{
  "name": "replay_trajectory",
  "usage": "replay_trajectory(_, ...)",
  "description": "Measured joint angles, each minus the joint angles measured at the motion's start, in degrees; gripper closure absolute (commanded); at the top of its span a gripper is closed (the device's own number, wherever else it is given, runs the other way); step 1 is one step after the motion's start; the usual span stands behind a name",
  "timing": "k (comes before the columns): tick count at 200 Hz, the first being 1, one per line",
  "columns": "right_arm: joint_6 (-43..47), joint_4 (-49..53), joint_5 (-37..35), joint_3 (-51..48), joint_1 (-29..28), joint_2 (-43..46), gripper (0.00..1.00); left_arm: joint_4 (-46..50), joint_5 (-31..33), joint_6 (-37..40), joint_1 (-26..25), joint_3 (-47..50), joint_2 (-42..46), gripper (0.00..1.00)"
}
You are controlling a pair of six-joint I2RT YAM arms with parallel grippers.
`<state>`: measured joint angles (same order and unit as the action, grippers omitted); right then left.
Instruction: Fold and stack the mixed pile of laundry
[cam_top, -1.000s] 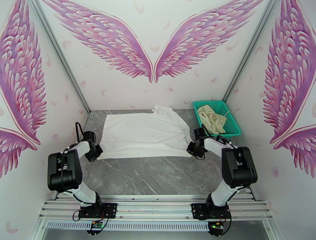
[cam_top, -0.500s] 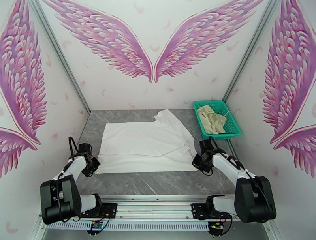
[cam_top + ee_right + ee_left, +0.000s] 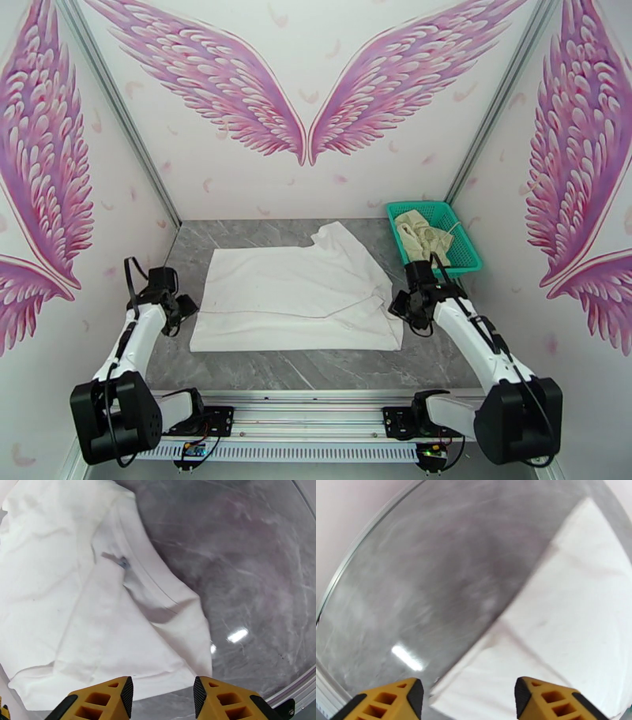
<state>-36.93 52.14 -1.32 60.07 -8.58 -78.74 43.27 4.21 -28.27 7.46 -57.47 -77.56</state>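
— Well, left gripper (image 3: pixel 186 306) and right gripper (image 3: pixel 400 304)?
— Spread apart, empty, flanking white collared shirt (image 3: pixel 296 296) lying flat on marble table (image 3: pixel 316 363).
— Cream garment (image 3: pixel 423 237)?
— Sits bunched in teal basket (image 3: pixel 419 205).

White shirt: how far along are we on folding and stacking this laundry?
Done: the white shirt lies flat on the table with its near side folded in. In hand: nothing. The left gripper and right gripper stand open beside its side edges. Left: folding the shirt compactly, then taking the cream garment out of the green basket, folding it and stacking both.
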Motion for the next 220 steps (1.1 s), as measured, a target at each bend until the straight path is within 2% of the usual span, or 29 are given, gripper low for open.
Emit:
replay_trajectory(13, 0.31, -2.56, 0.15, 3.8, -2.58, -6.08, 0.52, -2.84, -1.92, 1.57, -4.57, -6.19, -6.97, 0.38)
replay_trajectory(27, 0.55, -5.31, 0.76, 4.98, -4.5, -10.29, 0.52, -6.16, -3.74, 2.8, -7.43, -8.37, -11.76, 0.4)
replay_trajectory(33, 0.57, -4.39, 1.29, 6.62, -5.14, -13.07, 0.52, -4.07, -4.13, 3.41, -8.83, -10.88, -15.17, 0.42)
replay_trajectory(54, 0.59, -8.81, 3.06, 15.87, -6.23, -25.9, 0.52, -8.94, -6.56, 3.89, -12.04, -21.55, -31.08, 0.47)
replay_trajectory(76, 0.55, -11.96, 4.2, 18.29, -6.62, -33.62, 0.52, -12.04, -7.43, 3.17, -13.77, -21.84, -39.47, 0.47)
replay_trajectory(94, 0.42, -12.35, 4.5, 17.88, -6.6, -35.32, 0.52, -14.27, -8.55, 2.1, -13.68, -20.22, -37.66, 0.49)
replay_trajectory(130, -0.13, -16.13, 4.22, 12.85, -6.64, -32.24, 0.51, -19.58, -9.27, 0.11, -13.46, -9.68, -31.69, 0.5)
replay_trajectory(185, -1.38, -18.75, 4.11, 1.2, -6.71, -23.58, 0.51, -19.8, -8.92, -2.19, -14.25, 2.82, -21.44, 0.5)
replay_trajectory(220, -2.25, -18.88, 4.37, -5.66, -7.21, -17.73, 0.5, -18.25, -8.92, -2.36, -14.38, 6.12, -18.05, 0.47)
